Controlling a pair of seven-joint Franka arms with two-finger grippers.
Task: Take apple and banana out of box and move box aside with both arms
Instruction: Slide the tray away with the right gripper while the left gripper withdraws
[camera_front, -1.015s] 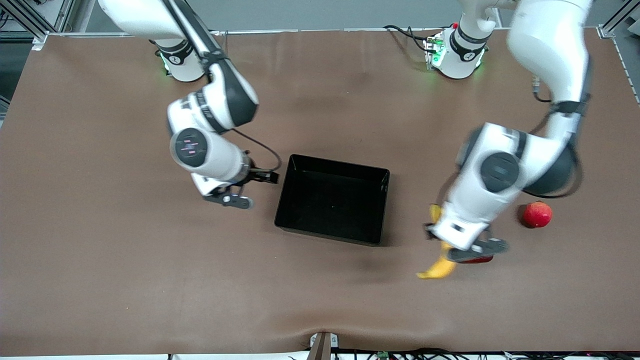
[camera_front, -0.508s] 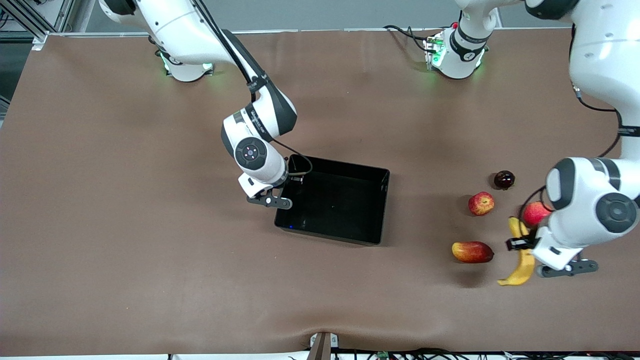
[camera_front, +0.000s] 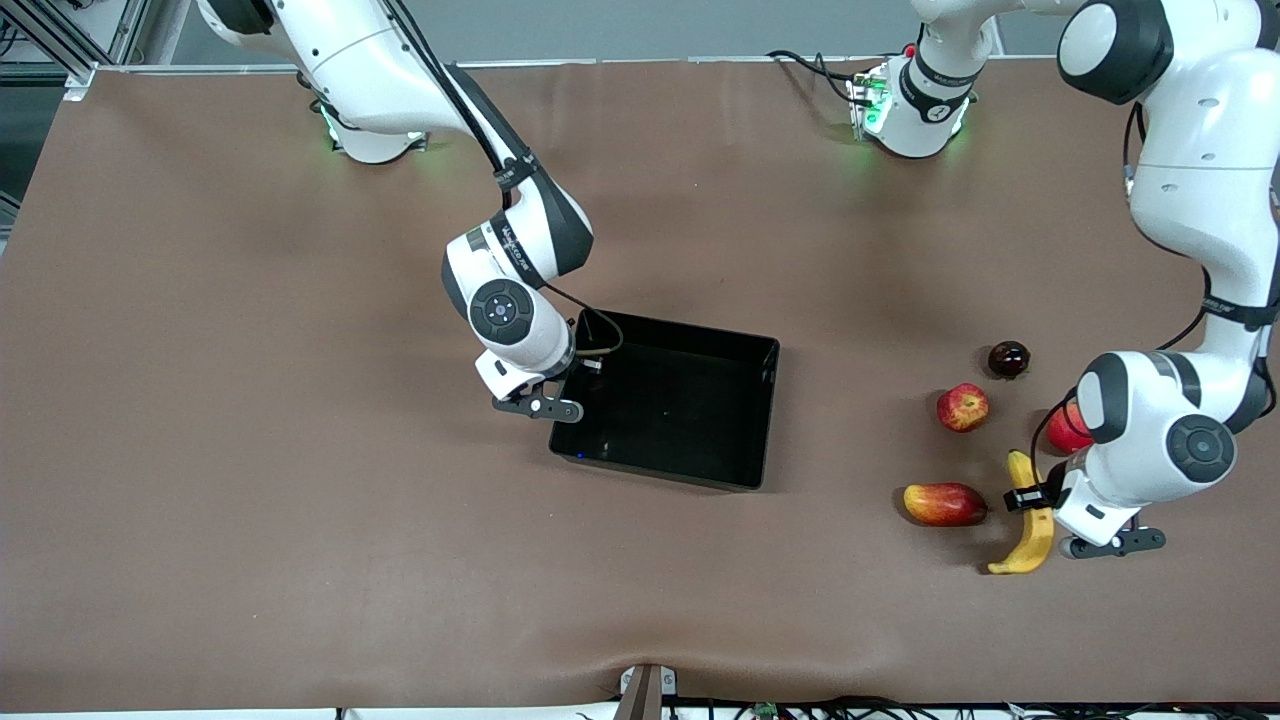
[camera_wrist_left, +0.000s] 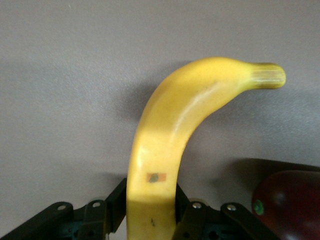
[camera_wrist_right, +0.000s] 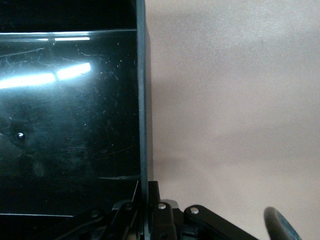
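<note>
both claws gripping: banana in one, tray wall in the other

the banana (camera_wrist_left: 165, 145) is long, curved and clean yellow, with a small sticker on its skin and a greenish stub at one tip. it is pinched across its middle by the left claw (camera_front: 1040, 497), whose fingers (camera_wrist_left: 192, 217) press on both sides of it, low over the bench (camera_front: 250, 400) toward the left arm's end. in the front view its long axis runs roughly toward and away from the camera, the stub end pointing toward the camera and bending slightly toward the tray.

the tray (camera_front: 765, 400) is a shallow, glossy black rectangle with raised walls, and light streaks show on its scratched floor. it sits flat near the middle of the bench, turned a little out of line with the bench edges, its longer sides running roughly across the bench. the right claw (camera_front: 582, 372) is pressed together on the tray wall at the end nearest the right arm, one finger inside and one outside.

the streaked apple (camera_front: 962, 407) rests between the tray and the left claw. the red and yellow mango (camera_front: 944, 504) lies nearer the camera than the apple, just beside the banana. a plain red fruit (camera_front: 1066, 432) is partly hidden by the left arm, and a small dark round fruit (camera_front: 1008, 359) lies farther from the camera than the apple.
</note>
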